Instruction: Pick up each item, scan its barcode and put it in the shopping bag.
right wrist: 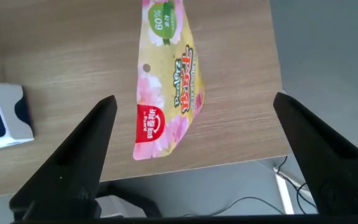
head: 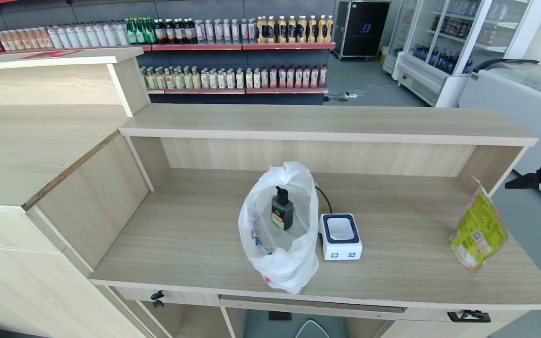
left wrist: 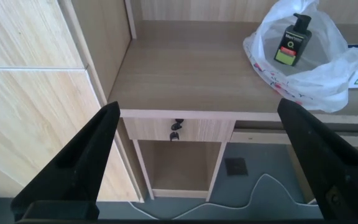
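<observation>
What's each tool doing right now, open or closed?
Left tool: open, holding nothing.
Right tool: open, holding nothing.

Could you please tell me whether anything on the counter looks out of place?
Only the yellow snack pouch: it sits close to the counter's right edge, apart from the scanner and shopping bag. Nothing looks spilled or damaged.
</observation>
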Robot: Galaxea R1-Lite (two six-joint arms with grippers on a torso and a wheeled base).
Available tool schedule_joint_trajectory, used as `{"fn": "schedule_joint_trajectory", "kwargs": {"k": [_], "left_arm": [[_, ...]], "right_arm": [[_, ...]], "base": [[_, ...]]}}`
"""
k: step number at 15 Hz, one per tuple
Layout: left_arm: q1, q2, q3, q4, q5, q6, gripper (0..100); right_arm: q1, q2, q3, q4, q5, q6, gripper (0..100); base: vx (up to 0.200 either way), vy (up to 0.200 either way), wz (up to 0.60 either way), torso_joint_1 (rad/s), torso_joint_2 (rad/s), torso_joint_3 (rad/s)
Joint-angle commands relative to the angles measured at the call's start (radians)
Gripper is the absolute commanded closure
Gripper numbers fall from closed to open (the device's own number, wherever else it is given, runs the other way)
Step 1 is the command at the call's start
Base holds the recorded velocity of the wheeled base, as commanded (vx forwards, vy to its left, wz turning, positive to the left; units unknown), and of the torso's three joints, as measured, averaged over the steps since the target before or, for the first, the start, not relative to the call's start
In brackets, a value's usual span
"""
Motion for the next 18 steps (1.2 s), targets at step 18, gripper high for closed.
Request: {"fn": "schedule_joint_trajectory", "kwargs": {"k": [18], "left_arm": [[0.0, 0.001, 0.0, 0.0, -0.001, 0.0, 0]], "right_arm": [[0.103, 0.302, 0.03, -0.284, 0.121, -0.02, 0]], "base": [[0.0, 0.0, 0.0, 0.0, 0.0, 0.0]]}}
